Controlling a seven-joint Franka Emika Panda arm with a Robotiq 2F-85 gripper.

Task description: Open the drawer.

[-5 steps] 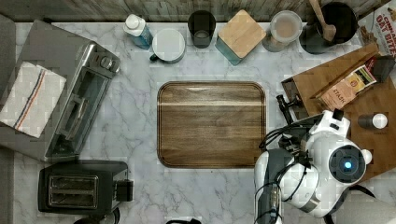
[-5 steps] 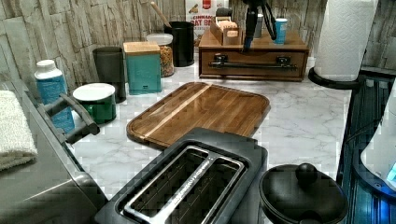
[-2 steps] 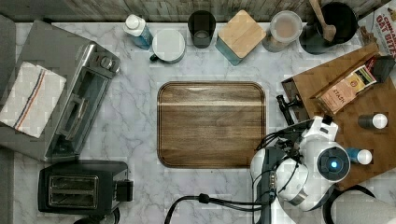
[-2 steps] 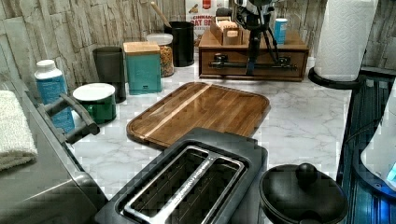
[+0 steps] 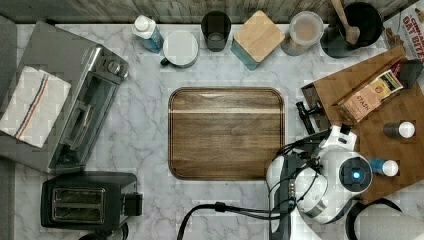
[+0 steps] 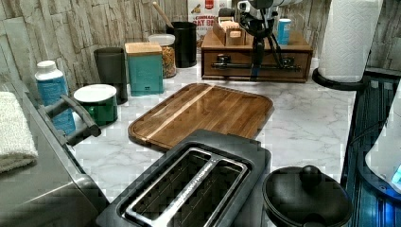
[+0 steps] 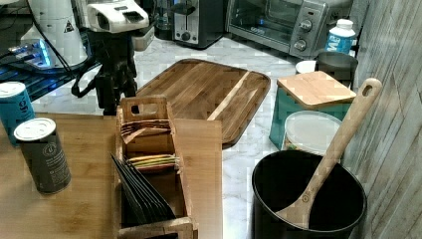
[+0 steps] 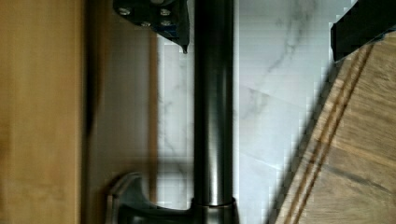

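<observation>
The wide, shallow medium-brown wooden drawer (image 6: 255, 66) is seen shut in its cabinet (image 6: 302, 47), its long black bar handle (image 8: 213, 112) lying directly beneath the gripper (image 6: 257, 47) — one fingertip (image 8: 180, 35) is seen on the drawer side of the bar, the other (image 8: 362, 25) on the outer side, so the fingers stand spread apart. Bare white marble counter (image 5: 295, 75) lies outward of the gripper, then the dark, rounded-corner wooden tray (image 5: 226, 133), smooth and grained.
</observation>
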